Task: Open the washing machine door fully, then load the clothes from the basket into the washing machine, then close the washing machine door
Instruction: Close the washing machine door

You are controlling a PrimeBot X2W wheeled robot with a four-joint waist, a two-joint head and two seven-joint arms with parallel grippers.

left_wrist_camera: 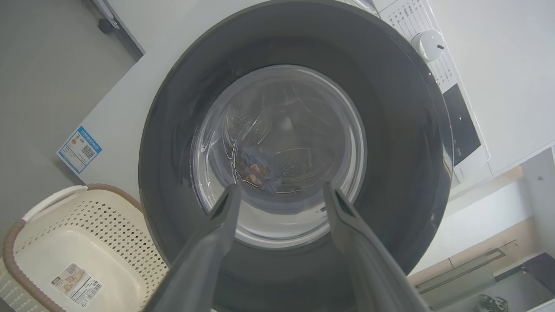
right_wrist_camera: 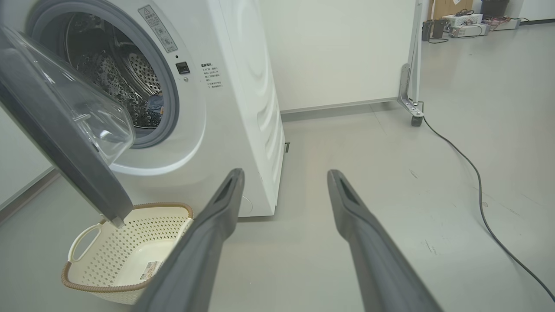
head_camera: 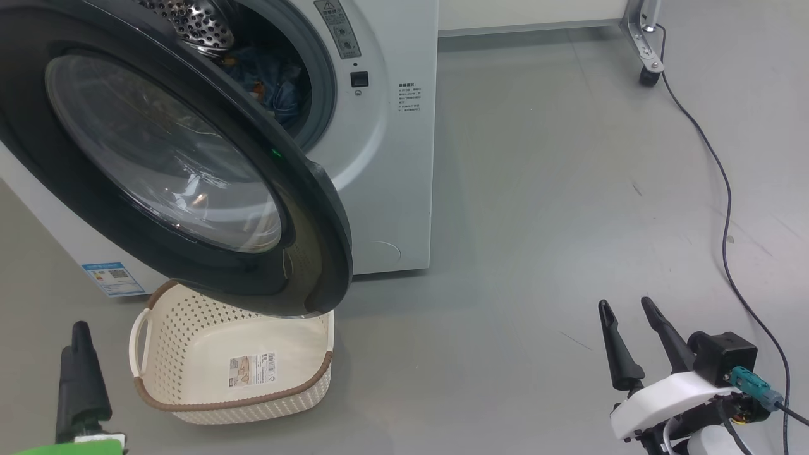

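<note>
Door: the washing machine door [head_camera: 164, 158] hangs half-swung above the basket [head_camera: 189, 316].
Load: the clothes [head_camera: 278, 88] lie inside the washing machine [head_camera: 392, 158]; with the basket bare, I judge loading done.
Left gripper [left_wrist_camera: 279, 190]: spread wide and empty, squared to the door's glass, probably to push it shut.
Right gripper [head_camera: 622, 304]: spread and empty, well above the floor [head_camera: 537, 221], clear of the door's swing.

Door [head_camera: 164, 151] half open, hangs over basket [head_camera: 234, 402] & blocks most of washer hole [head_camera: 268, 38]. Gap on R side lets a hand in. Cable [head_camera: 728, 221] on floor [head_camera: 537, 253].
</note>
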